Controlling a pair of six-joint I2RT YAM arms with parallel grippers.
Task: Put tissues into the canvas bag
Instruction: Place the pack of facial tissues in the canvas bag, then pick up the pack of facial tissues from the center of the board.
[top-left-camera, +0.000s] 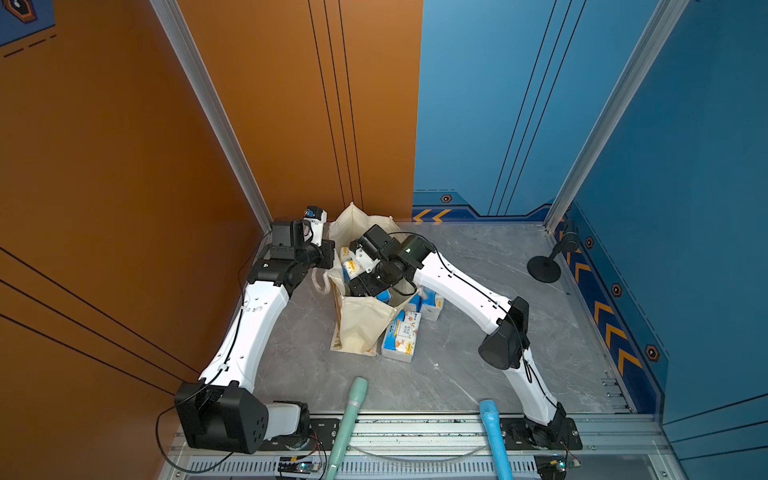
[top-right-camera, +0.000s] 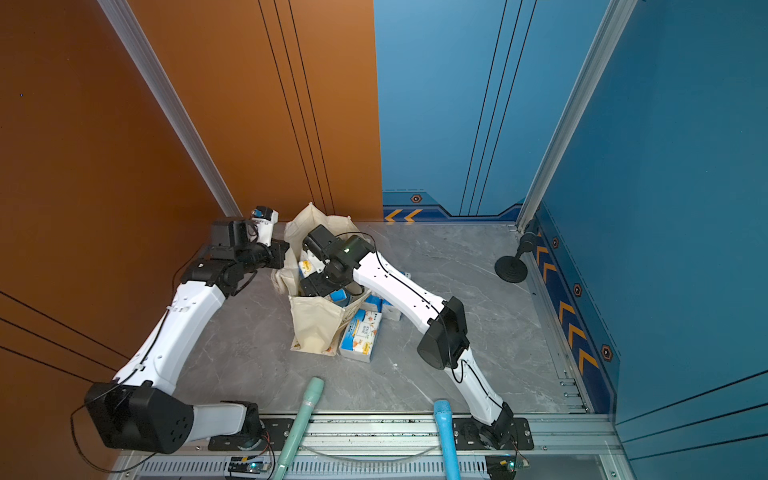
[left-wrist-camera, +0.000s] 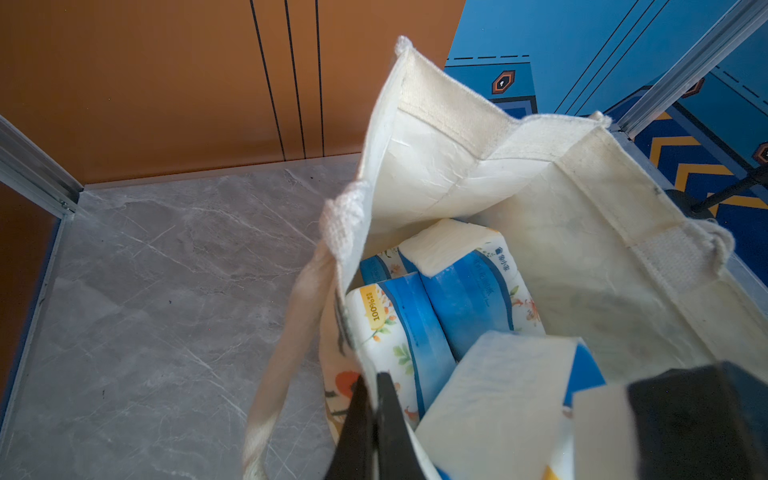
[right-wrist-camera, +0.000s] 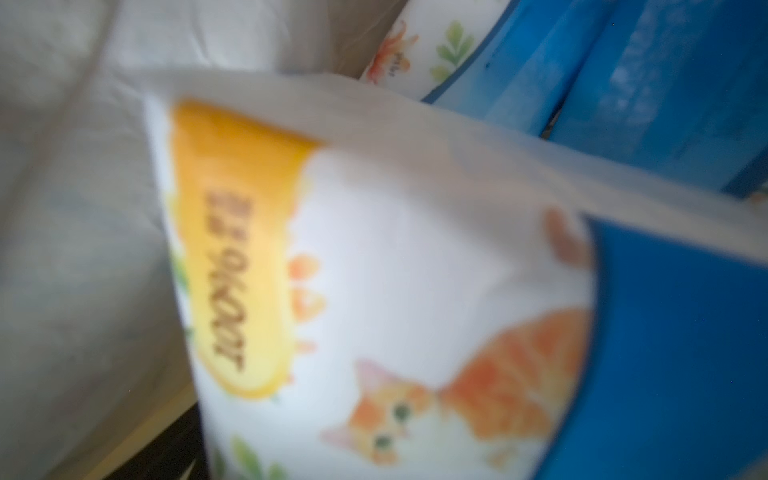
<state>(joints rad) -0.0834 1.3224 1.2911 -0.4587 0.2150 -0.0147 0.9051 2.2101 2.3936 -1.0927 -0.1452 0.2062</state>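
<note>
Cat-print tissue pack (right-wrist-camera: 415, 291), against my right wrist lens, sits inside the canvas bag (top-left-camera: 357, 324); whether the right end effector (top-left-camera: 360, 259) grips it I cannot tell. My left end effector (left-wrist-camera: 376, 419) pinches the bag's rim; the next pack (top-left-camera: 401, 337) lies on the worktop (top-left-camera: 478, 332) beside the bag, nearer my right arm.

The left arm (top-left-camera: 245, 332) and right arm (top-left-camera: 461, 286) had white shells (top-left-camera: 266, 303), boxy black joints (top-left-camera: 220, 415), thin black cables (top-left-camera: 473, 286) and black base plates (top-left-camera: 326, 428).
</note>
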